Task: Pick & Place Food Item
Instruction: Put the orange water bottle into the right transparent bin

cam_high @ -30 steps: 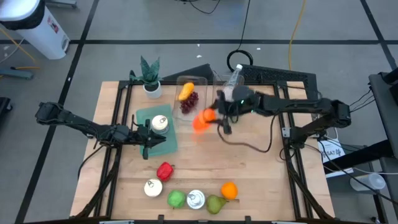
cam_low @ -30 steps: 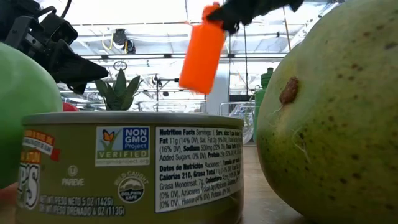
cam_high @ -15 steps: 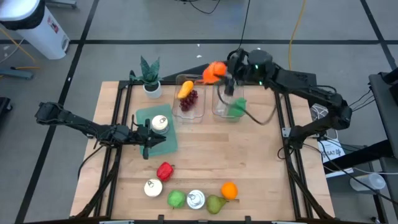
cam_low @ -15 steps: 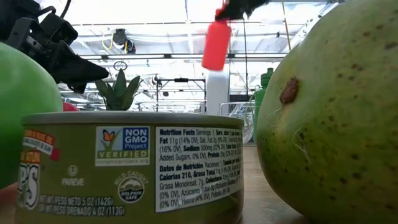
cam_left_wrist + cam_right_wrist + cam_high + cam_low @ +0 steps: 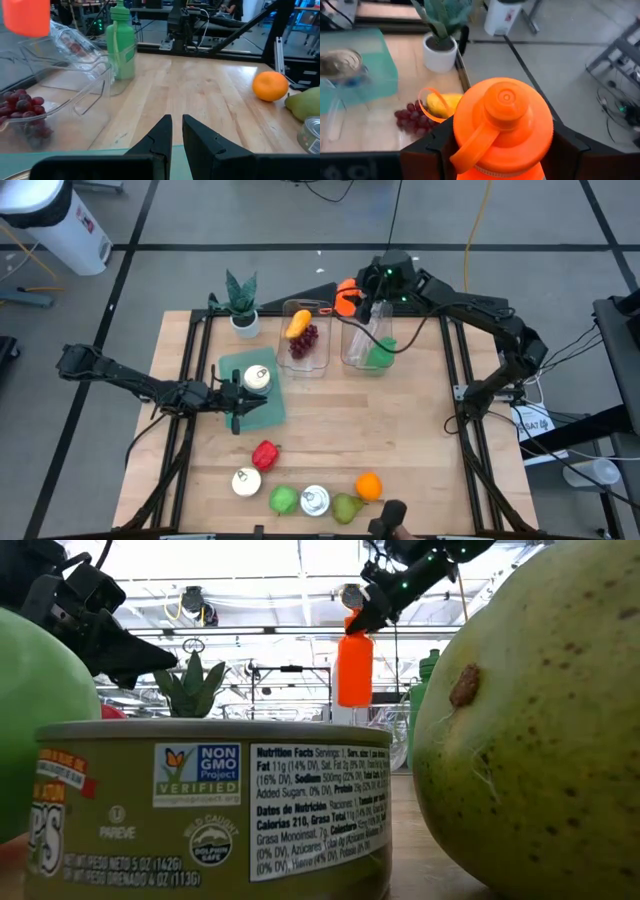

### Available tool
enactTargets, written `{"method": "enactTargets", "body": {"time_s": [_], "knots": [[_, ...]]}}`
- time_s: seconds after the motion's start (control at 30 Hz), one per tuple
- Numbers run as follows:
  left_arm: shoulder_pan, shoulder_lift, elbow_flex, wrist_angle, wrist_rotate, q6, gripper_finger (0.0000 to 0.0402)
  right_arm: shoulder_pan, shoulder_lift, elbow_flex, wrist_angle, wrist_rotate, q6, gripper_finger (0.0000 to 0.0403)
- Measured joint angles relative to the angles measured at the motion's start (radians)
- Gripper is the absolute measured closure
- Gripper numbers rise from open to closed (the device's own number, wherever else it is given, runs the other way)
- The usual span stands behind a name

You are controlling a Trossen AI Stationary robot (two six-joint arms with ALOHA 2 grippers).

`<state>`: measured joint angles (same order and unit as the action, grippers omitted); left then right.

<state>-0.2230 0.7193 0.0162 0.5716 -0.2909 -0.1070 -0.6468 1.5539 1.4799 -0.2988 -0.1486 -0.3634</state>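
Note:
My right gripper (image 5: 358, 298) is shut on an orange bottle (image 5: 346, 294) with a loop lid (image 5: 502, 117), high over the table's far edge, just beyond two clear containers. The left container (image 5: 322, 363) holds grapes (image 5: 310, 338) and a yellow fruit (image 5: 298, 326). The right container (image 5: 352, 355) holds a green bottle (image 5: 380, 352). My left gripper (image 5: 238, 402) waits shut over a teal board (image 5: 262, 410) at the table's left, with nothing between its fingers (image 5: 197, 142). My right gripper pinches the orange bottle between its two fingers (image 5: 427, 150), one on each side of the body just below the lid (image 5: 470, 172). The bottle (image 5: 354, 668) is lifted clear of everything and hangs roughly upright below the gripper.
A can (image 5: 258, 378) sits on the teal board and a potted plant (image 5: 241, 305) stands at the far left. Along the near edge lie a red pepper (image 5: 265, 453), a white can (image 5: 246, 481), a green apple (image 5: 284, 500), a can (image 5: 315, 500), a pear (image 5: 346, 506) and an orange (image 5: 368, 485).
My right gripper has carried the orange bottle from above the table's middle toward the far edge and a little upward, turning as it went. The bottle now hangs beyond the clear containers, still clear of the table.

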Motion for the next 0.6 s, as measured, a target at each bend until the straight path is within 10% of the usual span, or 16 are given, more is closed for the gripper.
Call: {"method": "enactTargets", "body": {"time_s": [0.6], "knots": [[0.000,0.000,0.000,0.000,0.002,-0.006,0.0352,-0.012,0.121,-0.001,-0.056,0.022,0.035,0.0205]]}}
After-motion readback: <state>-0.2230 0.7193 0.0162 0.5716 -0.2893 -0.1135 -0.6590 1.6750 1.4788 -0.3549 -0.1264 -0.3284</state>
